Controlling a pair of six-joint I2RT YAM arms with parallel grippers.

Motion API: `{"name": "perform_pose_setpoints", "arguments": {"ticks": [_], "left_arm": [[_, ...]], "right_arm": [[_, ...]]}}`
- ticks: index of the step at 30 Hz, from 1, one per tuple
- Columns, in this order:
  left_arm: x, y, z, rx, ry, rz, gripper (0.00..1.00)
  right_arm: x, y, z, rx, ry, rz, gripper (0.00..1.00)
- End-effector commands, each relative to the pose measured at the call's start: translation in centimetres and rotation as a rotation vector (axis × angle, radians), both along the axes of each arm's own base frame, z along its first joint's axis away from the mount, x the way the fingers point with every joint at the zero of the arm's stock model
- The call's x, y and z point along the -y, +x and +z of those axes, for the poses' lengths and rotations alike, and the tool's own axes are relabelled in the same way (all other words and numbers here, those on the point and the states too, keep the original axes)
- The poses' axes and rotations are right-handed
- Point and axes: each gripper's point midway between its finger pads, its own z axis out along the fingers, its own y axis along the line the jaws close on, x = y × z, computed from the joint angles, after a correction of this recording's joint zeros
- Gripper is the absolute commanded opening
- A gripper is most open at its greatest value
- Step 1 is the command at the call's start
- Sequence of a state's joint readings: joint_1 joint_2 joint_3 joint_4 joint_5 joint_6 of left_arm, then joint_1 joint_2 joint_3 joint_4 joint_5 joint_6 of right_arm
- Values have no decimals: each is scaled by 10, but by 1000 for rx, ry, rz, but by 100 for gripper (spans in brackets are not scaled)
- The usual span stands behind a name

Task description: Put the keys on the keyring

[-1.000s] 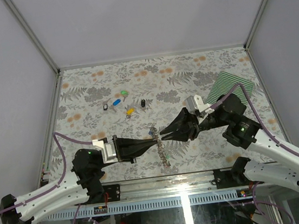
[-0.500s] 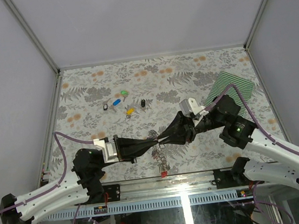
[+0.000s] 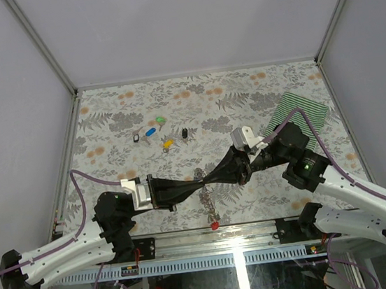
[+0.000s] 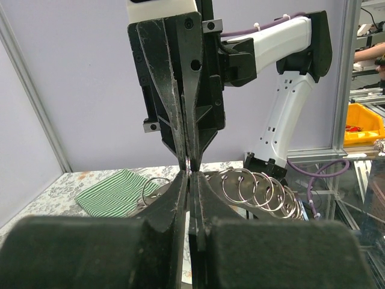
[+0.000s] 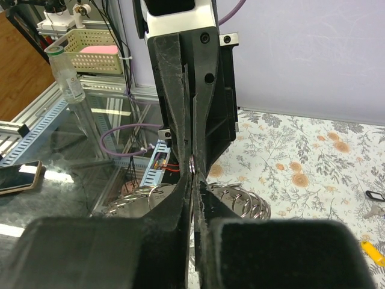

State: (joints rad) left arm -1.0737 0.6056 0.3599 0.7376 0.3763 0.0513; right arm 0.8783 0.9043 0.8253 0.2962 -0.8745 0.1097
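Observation:
My left gripper (image 3: 198, 181) and right gripper (image 3: 205, 179) meet tip to tip above the near middle of the table. Both are shut on a thin metal edge of the keyring (image 3: 205, 198). The keyring hangs below them as a dark flat ring carrying several small silver split rings (image 4: 252, 186) (image 5: 240, 201). A red key (image 3: 214, 223) dangles at its bottom end. Loose keys lie farther back on the table: blue (image 3: 150, 131), green (image 3: 160, 121), yellow (image 3: 167, 144) and black (image 3: 185, 133). In the left wrist view my own fingers (image 4: 174, 198) press together under the right gripper's.
A green striped cloth (image 3: 300, 112) lies at the right rear of the flowered table (image 3: 105, 120). Metal frame posts (image 3: 56, 62) and grey walls enclose the sides and back. A second dark-headed key (image 3: 138, 136) rests beside the blue one.
The right gripper has shut at the left gripper's tips. The ring bundle has shifted and the red key now hangs low beneath it. The left arm stays put.

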Motion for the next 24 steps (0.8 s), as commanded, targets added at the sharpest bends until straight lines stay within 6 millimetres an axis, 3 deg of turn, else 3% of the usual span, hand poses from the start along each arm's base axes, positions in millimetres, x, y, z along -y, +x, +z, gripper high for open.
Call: {"name": "perform_pose_setpoints", "arguments": {"ticks": [1, 3, 10, 24], "left_arm": [[-12, -6, 41, 54, -118, 5, 0], [-11, -4, 40, 48, -111, 10, 1], [-8, 5, 30, 7, -29, 51, 22], [-3, 27, 5, -132, 178, 149, 35]], "right_arm": [[-2, -5, 14, 25, 27, 17, 0], [-1, -4, 16, 37, 26, 9, 0], [7, 3, 14, 104, -27, -59, 0], [25, 26, -8, 221, -224, -184, 0]]}}
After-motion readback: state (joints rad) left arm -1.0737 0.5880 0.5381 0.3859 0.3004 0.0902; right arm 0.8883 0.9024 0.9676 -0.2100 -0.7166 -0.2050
